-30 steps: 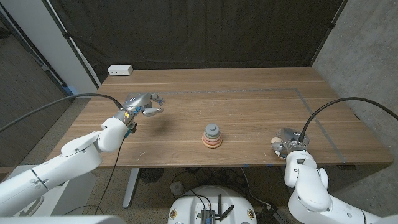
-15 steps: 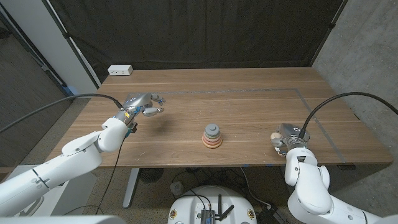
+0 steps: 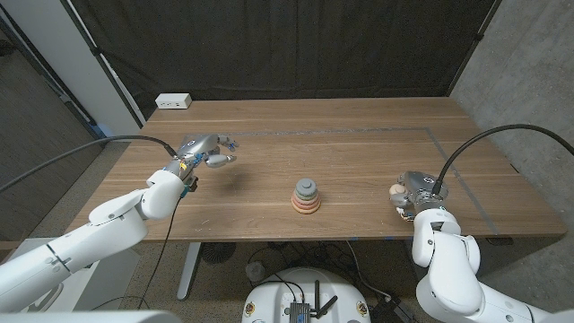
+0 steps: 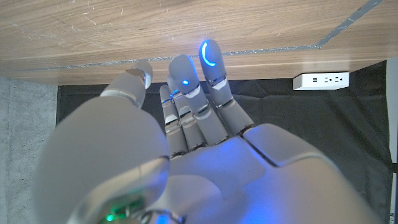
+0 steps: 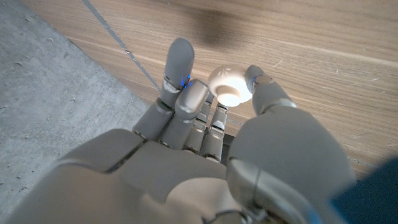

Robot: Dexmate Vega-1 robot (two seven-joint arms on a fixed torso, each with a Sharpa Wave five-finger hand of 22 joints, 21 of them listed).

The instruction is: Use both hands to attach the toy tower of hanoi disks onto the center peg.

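Head view: the disk stack [image 3: 306,197] sits mid-table on its peg, bare wood all round. The left hand [image 3: 204,152] is held off to the left, fingers loosely apart, nothing gripped. The right hand [image 3: 414,192] is near the front edge.

Left wrist: fingers [image 4: 185,78] extended, table edge and a power strip [image 4: 321,81] seen.

Right wrist: a cream ball-shaped piece [image 5: 228,85] is pinched by thumb and fingers.
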